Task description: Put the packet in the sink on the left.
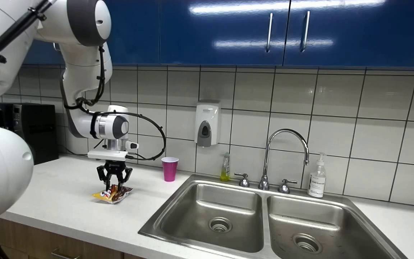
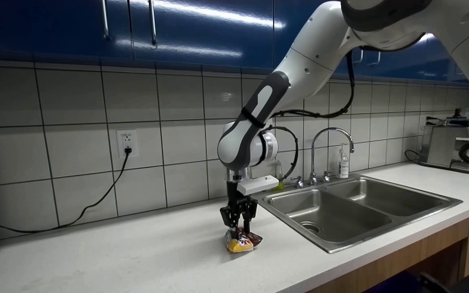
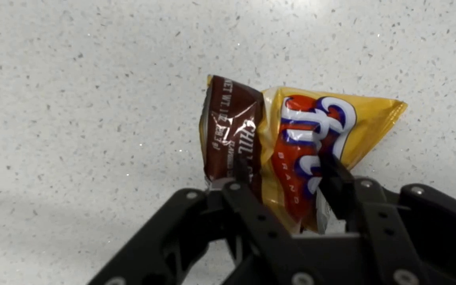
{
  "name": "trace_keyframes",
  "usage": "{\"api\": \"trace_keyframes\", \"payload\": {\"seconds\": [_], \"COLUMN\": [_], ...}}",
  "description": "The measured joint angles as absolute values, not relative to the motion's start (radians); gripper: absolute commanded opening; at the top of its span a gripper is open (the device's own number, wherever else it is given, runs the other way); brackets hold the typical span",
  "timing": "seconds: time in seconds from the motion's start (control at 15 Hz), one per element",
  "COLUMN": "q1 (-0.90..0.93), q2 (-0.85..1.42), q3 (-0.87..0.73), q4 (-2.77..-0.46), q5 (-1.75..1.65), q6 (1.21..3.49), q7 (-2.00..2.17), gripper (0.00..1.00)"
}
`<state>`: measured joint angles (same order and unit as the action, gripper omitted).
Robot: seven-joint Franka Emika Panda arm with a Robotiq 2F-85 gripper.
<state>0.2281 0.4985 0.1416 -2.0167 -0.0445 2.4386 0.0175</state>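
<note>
Your hand points straight down, fingers parted and down at the packet; you cannot make out whether they grip it | packet: crumpled on your white surface, left of the double sink in both exterior views | pink cup: upright, apart from the packet, near the sink's rim
</note>
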Motion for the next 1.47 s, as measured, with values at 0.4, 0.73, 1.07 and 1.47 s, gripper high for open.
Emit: {"api": "trace_keyframes", "payload": {"seconds": [0.4,0.73,1.07,1.47], "q1": [0.228,0.228,0.228,0.228], "q2": [0.5,0.501,0.494,0.422], "q3": [0.14,0.133,0.132,0.129], "q4": [-2.011,-2.005,-1.989,-1.986], "q5": [-0.045,-0.045,-0.045,-0.045], "q6": [2.429,2.426,2.426,2.413], "q7": [0.021,0.022,0.023,0.04], "gripper": [0.0,0.0,0.0,0.0]}}
